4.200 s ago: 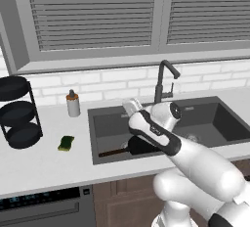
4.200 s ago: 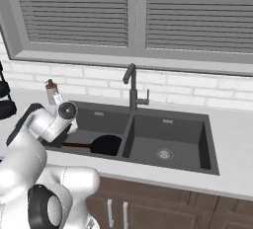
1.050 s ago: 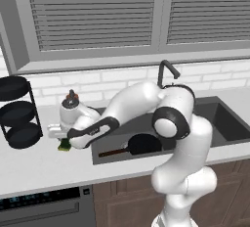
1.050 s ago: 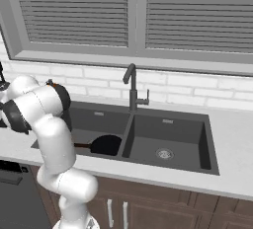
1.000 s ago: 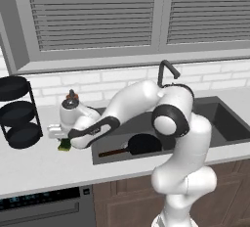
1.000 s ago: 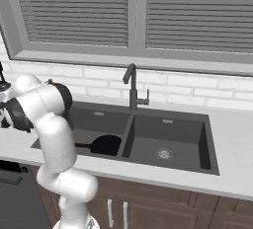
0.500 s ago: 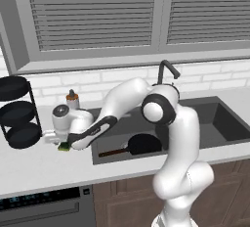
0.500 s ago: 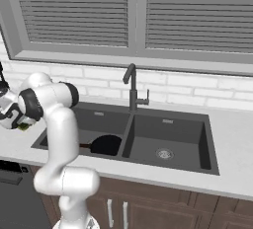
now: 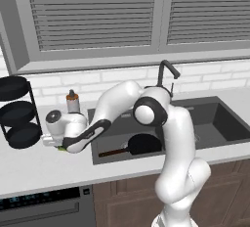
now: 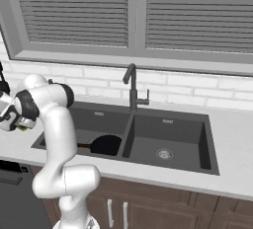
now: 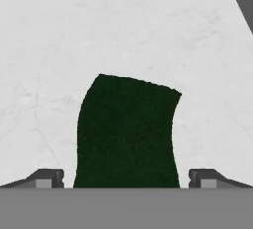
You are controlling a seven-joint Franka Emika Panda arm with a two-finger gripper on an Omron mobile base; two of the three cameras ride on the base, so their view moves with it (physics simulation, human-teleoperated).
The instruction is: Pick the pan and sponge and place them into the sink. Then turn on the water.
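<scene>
End effector (image 11: 126, 177) stood wide open, fingertips (image 11: 47, 176) on either side of the sponge (image 11: 127, 134), green layer up, on the pale surface (image 11: 148, 30) left of the sink (image 9: 215, 123). Pan (image 9: 141, 144) lay in the left basin.

Dark green sponge (image 11: 127, 132), black pan (image 9: 141, 144), dark grey sink (image 10: 168, 146).

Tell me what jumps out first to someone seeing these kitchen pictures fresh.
The white robot arm stretches left over the dark grey double-basin sink, its open claw straddling the small dark-green-topped sponge on the pale counter. The small round black frying pan lies in the sink's left basin.
</scene>
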